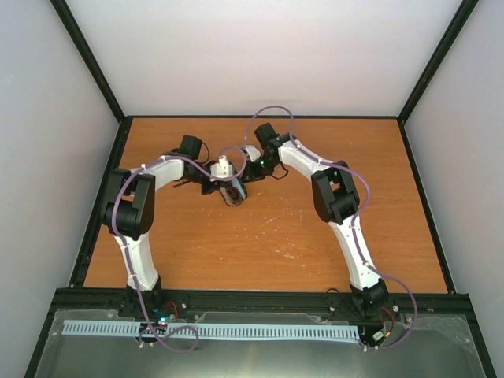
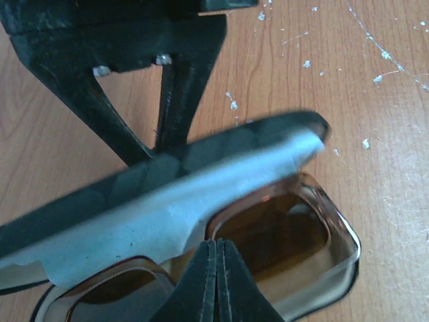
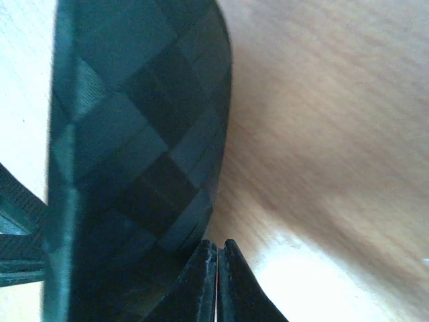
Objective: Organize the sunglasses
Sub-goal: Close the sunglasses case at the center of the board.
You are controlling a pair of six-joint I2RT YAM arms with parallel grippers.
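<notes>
Sunglasses (image 2: 285,235) lie under the black case (image 2: 167,171) lid. Both arms bend inward and meet mid-counter (image 1: 260,244). Left end effector (image 2: 216,282) and right end effector (image 3: 216,282) are pinched tight shut.

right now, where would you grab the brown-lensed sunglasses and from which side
Probably the narrow bridge between the two lenses of the reddish-brown tinted sunglasses, coming from the near, uncovered side in the left wrist view. The black chequered case lid and pale blue cloth overhang the far rim, blocking that side.
</notes>
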